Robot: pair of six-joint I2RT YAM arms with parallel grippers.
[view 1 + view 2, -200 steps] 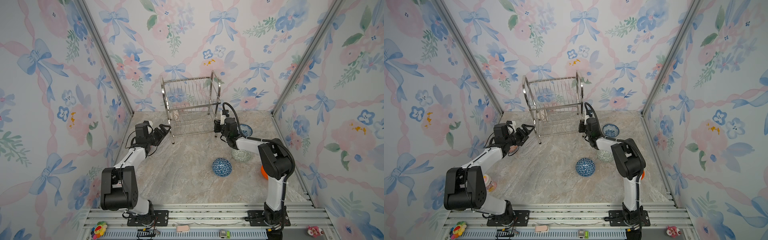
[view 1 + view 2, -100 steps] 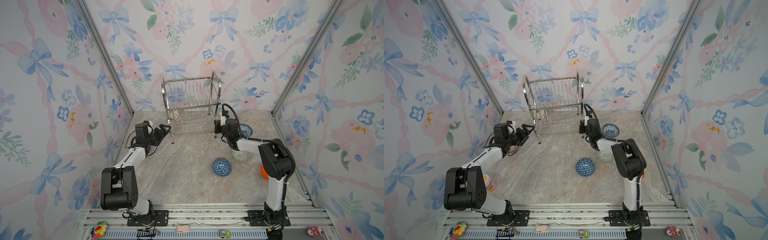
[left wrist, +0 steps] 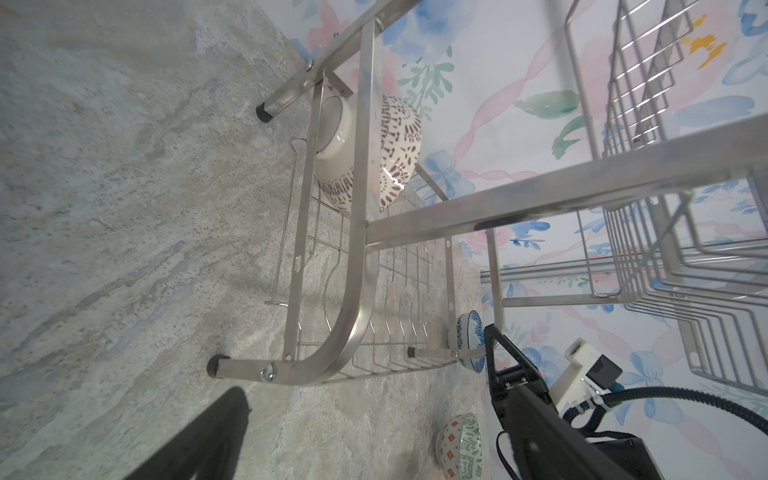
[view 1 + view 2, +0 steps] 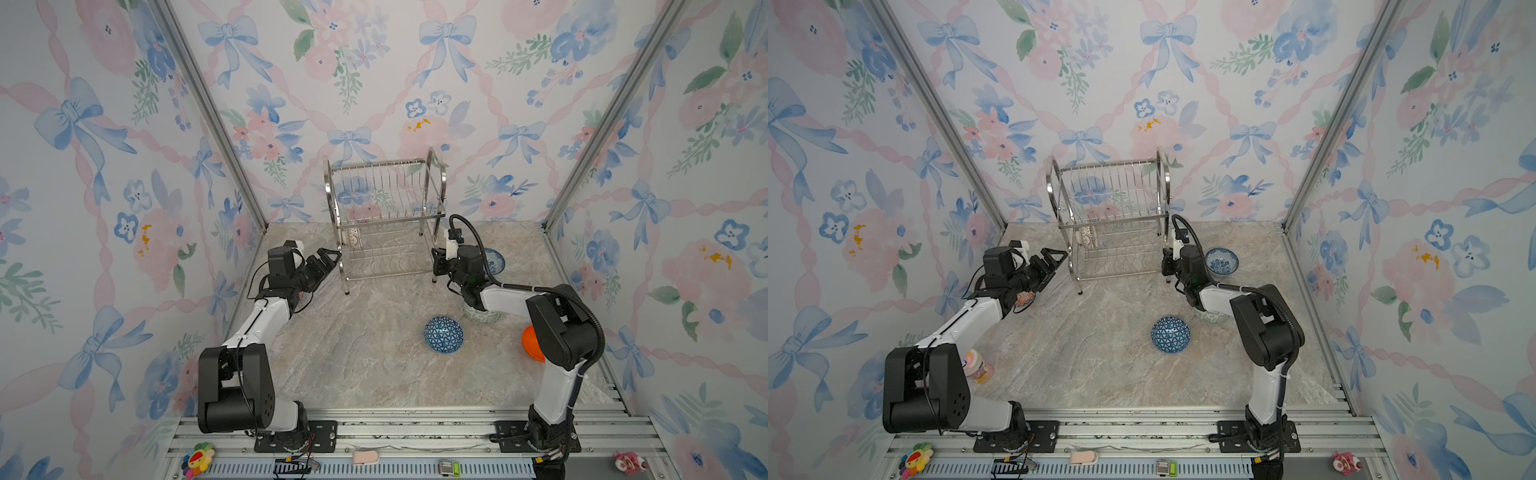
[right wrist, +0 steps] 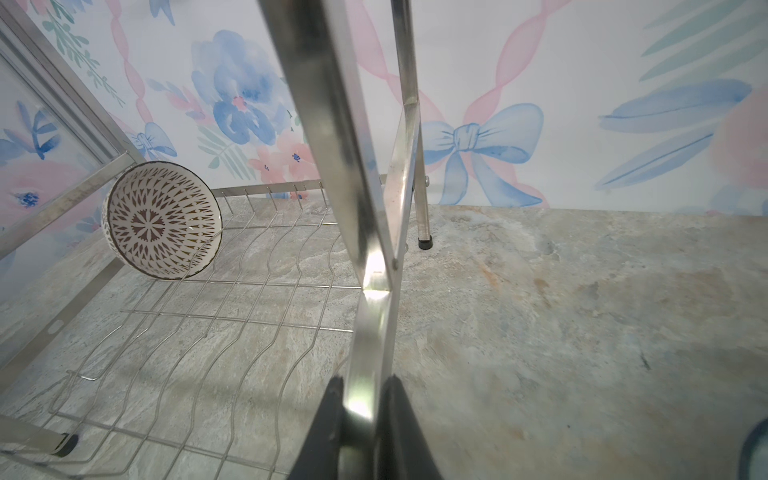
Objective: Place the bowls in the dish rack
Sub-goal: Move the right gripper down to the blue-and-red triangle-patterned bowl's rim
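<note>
Your right gripper (image 5: pixel 361 386) is clamped on a steel frame bar of the dish rack (image 4: pixel 384 216), low at the rack's front right corner, with a finger pressed to each side of the bar. Your left gripper (image 4: pixel 330 259) hangs with its jaws wide apart and nothing between them, just beside the rack's front left leg at centre left of both top views. One lattice bowl (image 5: pixel 162 220) stands on edge in the lower tier, at the rack's back left. The other bowls sit on the table (image 4: pixel 353 353): a blue triangle-patterned bowl (image 4: pixel 443 334) upside down below centre, a blue-white bowl (image 4: pixel 494 259) upright just right of the right gripper, a grey-green bowl (image 4: pixel 482 316) partly under the right arm, an orange bowl (image 4: pixel 530 343) half hidden behind that arm, and an orange-red bowl (image 4: pixel 1023 299) under the left arm.
</note>
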